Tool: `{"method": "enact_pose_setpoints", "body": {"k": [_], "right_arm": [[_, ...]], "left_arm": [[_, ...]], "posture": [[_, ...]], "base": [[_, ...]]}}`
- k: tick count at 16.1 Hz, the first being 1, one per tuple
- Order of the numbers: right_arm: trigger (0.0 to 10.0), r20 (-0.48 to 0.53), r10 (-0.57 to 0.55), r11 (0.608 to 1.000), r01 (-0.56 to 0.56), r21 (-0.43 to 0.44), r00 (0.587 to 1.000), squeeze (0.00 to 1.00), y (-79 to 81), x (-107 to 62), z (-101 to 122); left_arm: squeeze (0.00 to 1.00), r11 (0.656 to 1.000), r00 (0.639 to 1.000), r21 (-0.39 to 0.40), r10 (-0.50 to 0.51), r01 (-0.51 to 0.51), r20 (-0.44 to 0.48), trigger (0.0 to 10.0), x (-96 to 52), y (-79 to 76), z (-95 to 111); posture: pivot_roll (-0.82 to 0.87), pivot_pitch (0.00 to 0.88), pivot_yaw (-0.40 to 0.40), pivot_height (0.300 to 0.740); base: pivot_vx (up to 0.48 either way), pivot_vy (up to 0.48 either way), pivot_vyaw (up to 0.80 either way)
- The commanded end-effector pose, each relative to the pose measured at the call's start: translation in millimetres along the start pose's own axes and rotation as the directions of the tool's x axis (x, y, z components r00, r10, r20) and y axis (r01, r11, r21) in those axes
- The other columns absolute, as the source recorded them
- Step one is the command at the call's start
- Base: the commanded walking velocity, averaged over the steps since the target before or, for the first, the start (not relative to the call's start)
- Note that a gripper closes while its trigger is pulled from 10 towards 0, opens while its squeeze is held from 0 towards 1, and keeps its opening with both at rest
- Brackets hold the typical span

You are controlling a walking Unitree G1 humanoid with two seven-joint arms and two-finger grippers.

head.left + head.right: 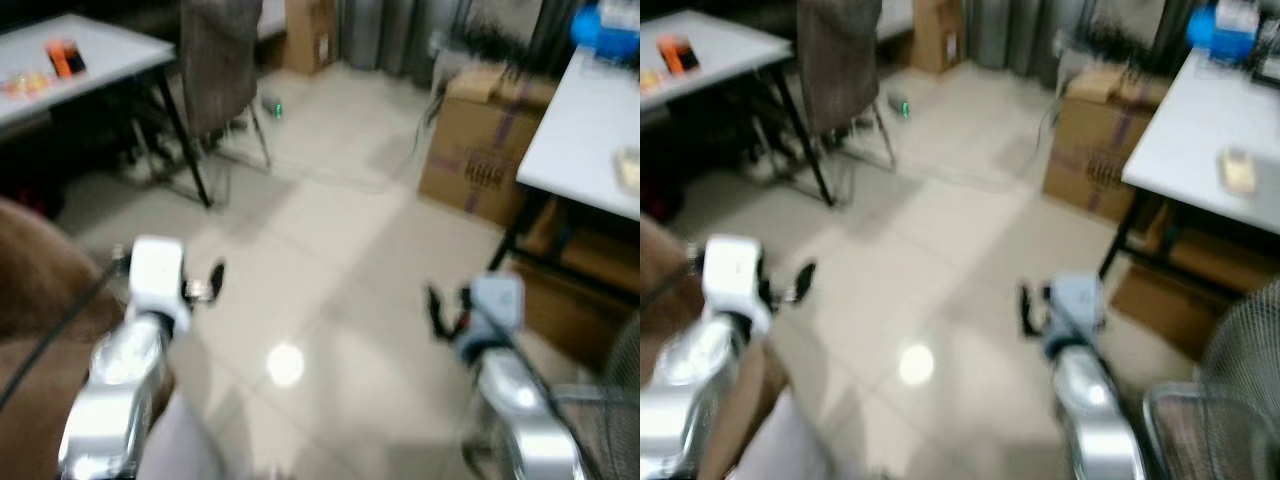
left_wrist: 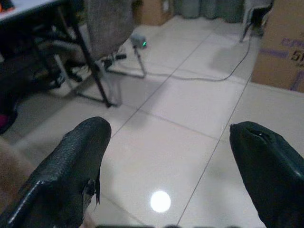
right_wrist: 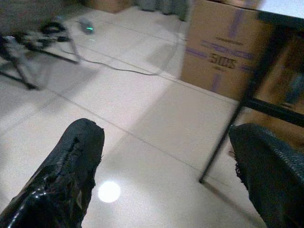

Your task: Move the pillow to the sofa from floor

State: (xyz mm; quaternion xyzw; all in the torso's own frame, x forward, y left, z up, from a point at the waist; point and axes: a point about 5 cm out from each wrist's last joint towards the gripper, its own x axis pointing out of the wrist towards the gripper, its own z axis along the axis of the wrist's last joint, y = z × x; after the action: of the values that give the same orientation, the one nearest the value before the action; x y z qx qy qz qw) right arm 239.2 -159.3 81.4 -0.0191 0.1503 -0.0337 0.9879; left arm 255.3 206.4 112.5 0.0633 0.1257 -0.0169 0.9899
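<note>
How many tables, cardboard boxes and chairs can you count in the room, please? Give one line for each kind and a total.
Tables: 2, the left table and the right table
Cardboard boxes: at least 3, the near box, the far box and one or more under the right table
Chairs: 1, the chair
Total: at least 6

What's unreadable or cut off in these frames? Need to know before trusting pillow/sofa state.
- Brown soft mass, head views: cut by the left edge and partly behind the left arm; pillow or sofa, cannot tell.
- Orange object on the white table: blurred, unidentifiable.
- Cardboard box print, right wrist view: blurred, and the table leg crosses its right side.
- Wire frame, right eye view: cut by the corner, unclear what it is.
- Left gripper and right gripper: open, empty.
</note>
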Motion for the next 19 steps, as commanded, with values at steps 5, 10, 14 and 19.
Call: {"method": "enact_pose_setpoints", "body": {"k": [5,10,14,19], "right_arm": [[10.0,0.024,-0.004,1.0,0.005,-0.024,1.0,1.0,-6.3,3.4,9.0],[10.0,-0.008,0.02,0.995,-0.02,-0.099,1.0,1.0,-6.1,6.9,-0.7],[10.0,0.014,0.026,0.998,-0.025,-0.06,1.0,1.0,-7.9,4.5,2.2],[10.0,0.047,-0.004,0.999,0.007,-0.052,0.999,1.0,-14.5,6.4,9.2]], "left_arm": [[0.0,0.999,0.999,0.032,0.024,-0.025,0.043,10.0,0.2,-3.4,6.1],[0.0,0.992,0.994,0.062,0.107,-0.109,0.032,10.0,-15.2,-0.5,-0.7],[0.0,0.995,0.996,0.082,0.058,-0.064,0.073,10.0,-18.3,-5.7,2.5],[0.0,0.992,0.994,0.108,0.057,-0.067,0.098,10.0,-15.4,-7.2,4.4]], "posture": [[-0.09,0.0,0.042,0.74],[-0.04,0.0,-0.009,0.74],[-0.06,0.0,-0.013,0.74],[-0.07,0.0,-0.016,0.74]], "base": [[0.0,0.0,0.8],[0.0,0.0,0.8],[0.0,0.0,0.8],[0.0,0.0,0.8]]}}
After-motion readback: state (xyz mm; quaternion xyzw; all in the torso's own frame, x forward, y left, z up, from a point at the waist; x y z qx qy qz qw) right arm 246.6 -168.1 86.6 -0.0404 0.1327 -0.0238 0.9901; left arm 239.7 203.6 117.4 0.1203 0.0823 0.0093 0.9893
